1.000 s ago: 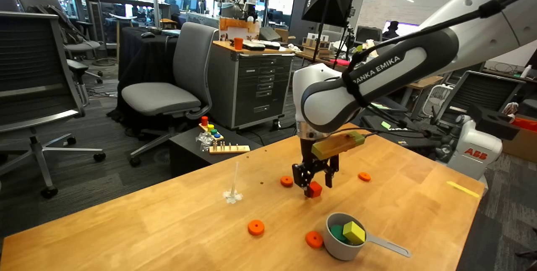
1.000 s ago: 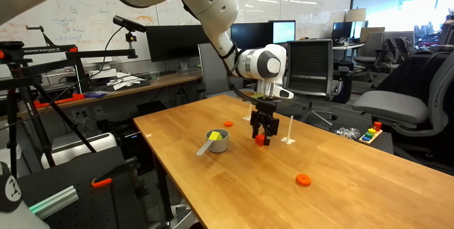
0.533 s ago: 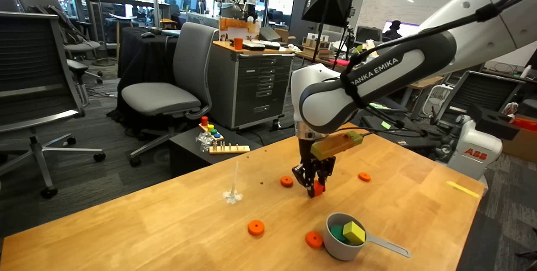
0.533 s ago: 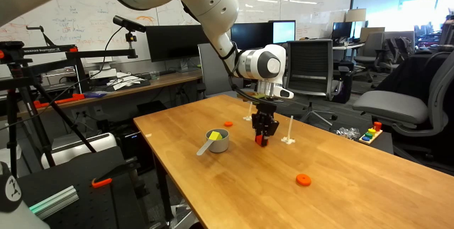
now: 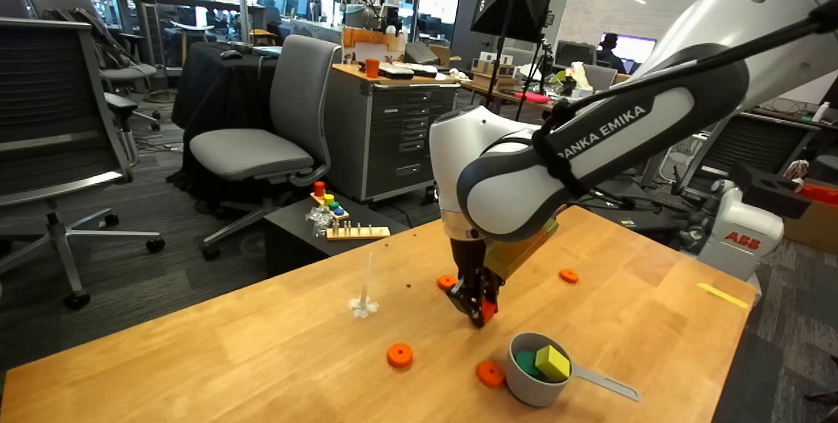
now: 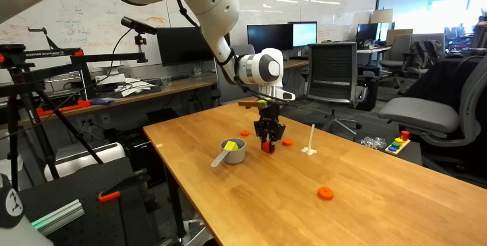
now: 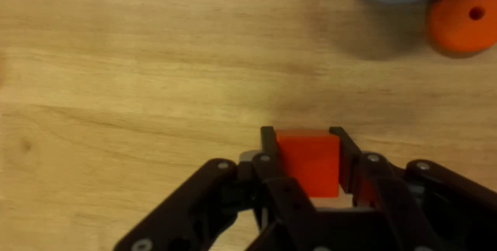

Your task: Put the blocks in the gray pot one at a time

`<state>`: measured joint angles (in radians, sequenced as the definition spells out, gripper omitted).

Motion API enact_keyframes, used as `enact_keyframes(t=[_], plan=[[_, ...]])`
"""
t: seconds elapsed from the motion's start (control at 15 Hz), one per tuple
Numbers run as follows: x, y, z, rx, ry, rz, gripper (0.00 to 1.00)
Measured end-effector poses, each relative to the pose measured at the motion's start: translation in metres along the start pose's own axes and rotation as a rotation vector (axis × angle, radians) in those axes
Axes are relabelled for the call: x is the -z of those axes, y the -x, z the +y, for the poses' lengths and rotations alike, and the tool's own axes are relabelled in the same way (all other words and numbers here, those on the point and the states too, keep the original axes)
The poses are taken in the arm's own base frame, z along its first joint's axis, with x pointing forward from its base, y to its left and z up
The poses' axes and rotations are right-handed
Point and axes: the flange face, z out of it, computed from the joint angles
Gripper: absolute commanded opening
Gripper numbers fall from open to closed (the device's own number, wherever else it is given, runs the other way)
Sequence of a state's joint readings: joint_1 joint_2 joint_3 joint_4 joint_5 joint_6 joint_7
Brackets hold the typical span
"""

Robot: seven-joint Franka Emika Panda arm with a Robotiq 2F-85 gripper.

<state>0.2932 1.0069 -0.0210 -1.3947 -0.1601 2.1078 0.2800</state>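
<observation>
My gripper (image 7: 303,136) is shut on a red cube block (image 7: 310,167), a finger pad against each side of it. In both exterior views the red block (image 5: 489,312) hangs low at the table between the fingers; whether it touches the wood I cannot tell. The gray pot (image 5: 533,391) stands close by, its handle (image 5: 609,385) pointing away. Inside the pot lie a yellow block (image 5: 552,363) and a green block (image 5: 526,364). Several orange round blocks rest on the table: one (image 5: 490,374) beside the pot, others farther off (image 5: 400,355), such as an orange disc (image 6: 325,193).
A thin upright stick (image 6: 311,139) is taped to the wooden table (image 5: 262,351). A yellow tape strip (image 5: 722,295) lies near one table edge. A low black side table (image 5: 294,239) beyond the edge holds a peg toy (image 5: 357,232).
The jaws have closed on the red block, which stood between open fingers a second ago. Gripper and block have since moved toward the pot, uncovering an orange disc behind them.
</observation>
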Motion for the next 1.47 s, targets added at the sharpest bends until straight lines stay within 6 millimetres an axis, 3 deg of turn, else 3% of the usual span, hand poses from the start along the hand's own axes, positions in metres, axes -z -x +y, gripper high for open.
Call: enact_keyframes(t=[0.2, 0.33, 0.8, 1.47], plan=[[0.007, 0.018, -0.035, 0.07, 0.012, 0.037, 0.12], [0.015, 0.025, -0.045, 0.09, 0.011, 0.063, 0.12], [0.048, 0.034, -0.036, 0.085, -0.008, 0.128, 0.12], [0.073, 0.096, -0.04, 0.125, -0.044, 0.167, 0.12]])
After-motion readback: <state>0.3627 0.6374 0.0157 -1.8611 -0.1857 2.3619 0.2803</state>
